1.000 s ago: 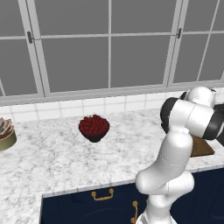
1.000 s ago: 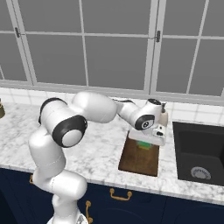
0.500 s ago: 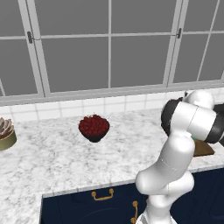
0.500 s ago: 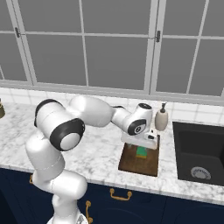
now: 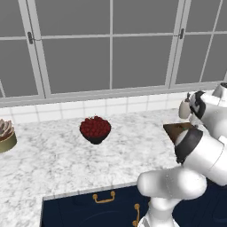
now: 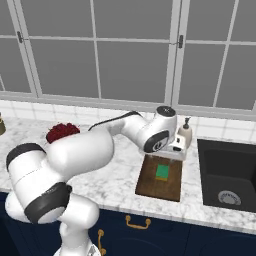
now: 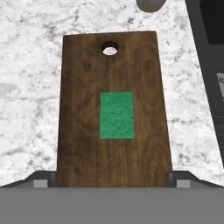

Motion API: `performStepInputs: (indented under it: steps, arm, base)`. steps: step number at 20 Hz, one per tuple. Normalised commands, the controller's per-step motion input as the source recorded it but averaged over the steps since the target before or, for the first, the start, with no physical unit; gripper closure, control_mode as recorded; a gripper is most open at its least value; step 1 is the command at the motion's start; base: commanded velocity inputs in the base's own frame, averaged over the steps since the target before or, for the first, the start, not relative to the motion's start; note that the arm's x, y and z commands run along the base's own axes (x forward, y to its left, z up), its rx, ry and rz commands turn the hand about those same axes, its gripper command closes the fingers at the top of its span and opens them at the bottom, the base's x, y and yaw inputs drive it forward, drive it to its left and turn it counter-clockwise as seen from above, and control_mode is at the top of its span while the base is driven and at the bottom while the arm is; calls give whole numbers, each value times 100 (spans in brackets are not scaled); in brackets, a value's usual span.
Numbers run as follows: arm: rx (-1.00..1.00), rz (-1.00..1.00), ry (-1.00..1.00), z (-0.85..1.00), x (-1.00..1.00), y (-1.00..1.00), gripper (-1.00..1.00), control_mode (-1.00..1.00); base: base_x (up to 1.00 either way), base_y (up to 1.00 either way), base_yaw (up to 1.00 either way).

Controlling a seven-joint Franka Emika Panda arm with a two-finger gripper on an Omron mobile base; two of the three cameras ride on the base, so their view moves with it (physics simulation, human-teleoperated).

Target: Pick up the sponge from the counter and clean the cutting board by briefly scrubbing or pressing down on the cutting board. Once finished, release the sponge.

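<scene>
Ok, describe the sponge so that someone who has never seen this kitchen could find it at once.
Find the black sink set in the marbled counter; just left of it lies a dark brown cutting board with a round hole at one end. The sponge is the small green rectangle lying flat near the board's middle, the only green thing there.

arm (image 6: pixel 75 155): glossy white rounded shells | joints: dark grey bands | claw (image 7: pixel 112 181): small dark tips
</scene>
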Motion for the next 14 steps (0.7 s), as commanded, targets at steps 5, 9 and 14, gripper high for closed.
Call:
performStepInputs:
  steps: [5,9,14]
  arm:
    - [-23,0,-43,100,-78,21,-100,-100]
    - [-14,0,-35,100,-28,64,-100,-100]
    - [-13,0,-26,100,-19,83,-100,-100]
  base:
    - [0,0,0]
    - [0,0,0]
    - [0,0,0]
